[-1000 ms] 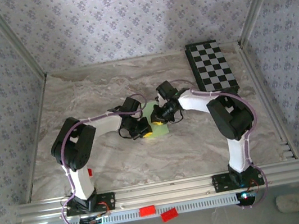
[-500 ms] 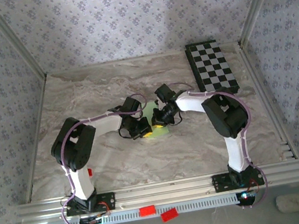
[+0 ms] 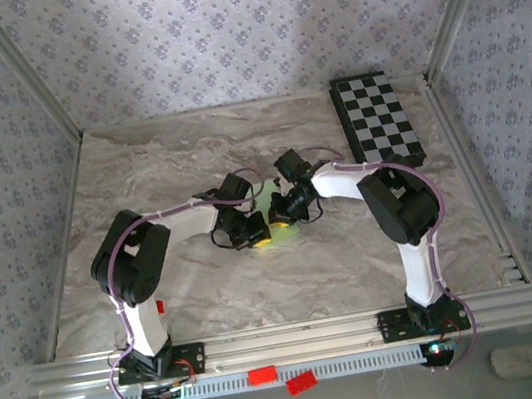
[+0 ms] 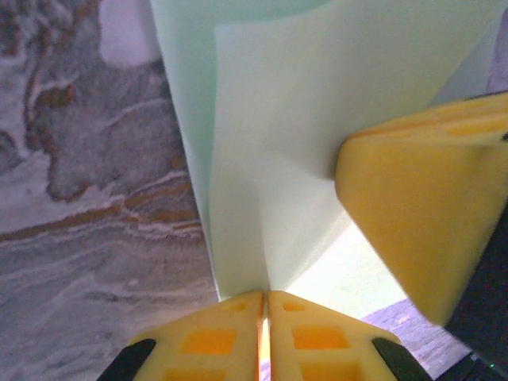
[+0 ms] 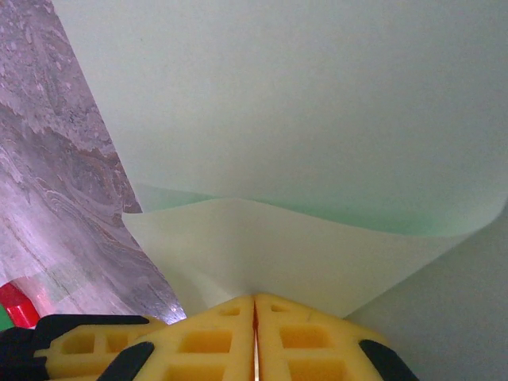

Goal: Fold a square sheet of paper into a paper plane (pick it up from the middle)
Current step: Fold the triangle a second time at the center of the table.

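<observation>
Reaching inward from either side, the left arm (image 3: 173,217) and the right arm (image 3: 349,178) each rise from the base and bend sharply at the elbow. Their forearms run toward the middle of the marble table (image 3: 140,169), so the two wrists nearly meet, both tipped downward.

The left claw (image 4: 264,298) is pinched tight on the near edge of the square sheet of paper (image 4: 317,119), its yellow pads (image 4: 214,341) pressed together with the paper caught between them. Ahead of its tips the sheet fans out in two layers, a crease running away from the pinch.

The right claw (image 5: 254,300) is likewise clamped on the sheet, which bows up and over in front of its tips. One of its yellow fingers (image 4: 421,214) sits just right of the left claw, touching the same sheet.

The checkered board (image 3: 378,121) lies well apart, beyond and to the right of the right claw.
</observation>
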